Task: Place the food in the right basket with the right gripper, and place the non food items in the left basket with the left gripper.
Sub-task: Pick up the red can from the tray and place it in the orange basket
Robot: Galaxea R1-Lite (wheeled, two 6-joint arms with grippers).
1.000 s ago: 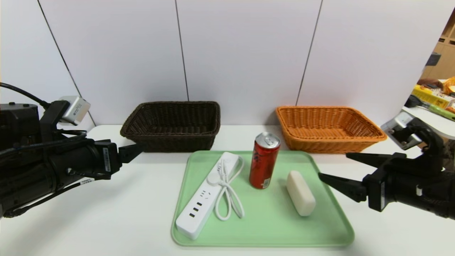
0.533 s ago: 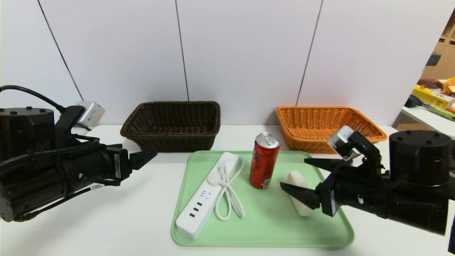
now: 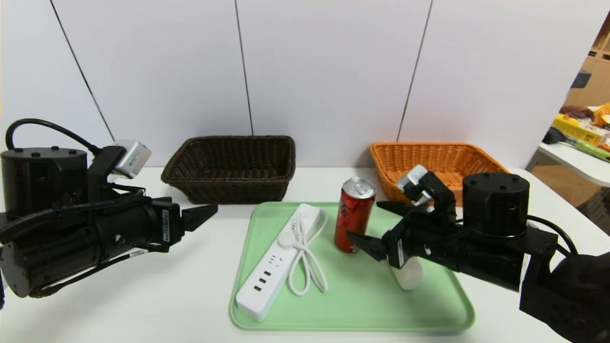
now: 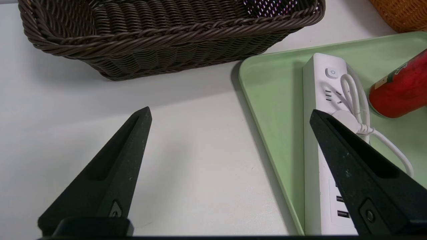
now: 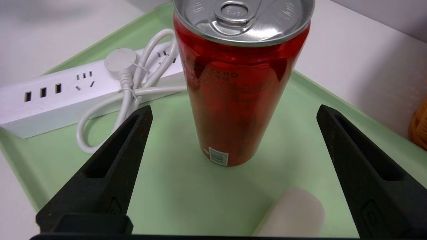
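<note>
A red drink can (image 3: 353, 215) stands upright on the green tray (image 3: 362, 300), with a white power strip (image 3: 276, 262) and its coiled cord to its left and a white bar (image 3: 409, 277) to its right. My right gripper (image 3: 363, 220) hovers open over the tray, above the bar. The can (image 5: 240, 90) stands just ahead of its spread fingers, untouched. My left gripper (image 3: 209, 212) is open above the table left of the tray, near the dark brown basket (image 3: 231, 166). In the left wrist view one finger overlaps the power strip (image 4: 325, 100). The orange basket (image 3: 429, 162) sits back right.
Both baskets stand against the white wall behind the tray. The white table (image 3: 143, 295) stretches left of the tray under my left arm. A side table with clutter (image 3: 581, 128) stands at the far right.
My right arm has swung left over the tray, from beside the white bar to facing the can. My left gripper has crept right toward the tray. Both stay open.
</note>
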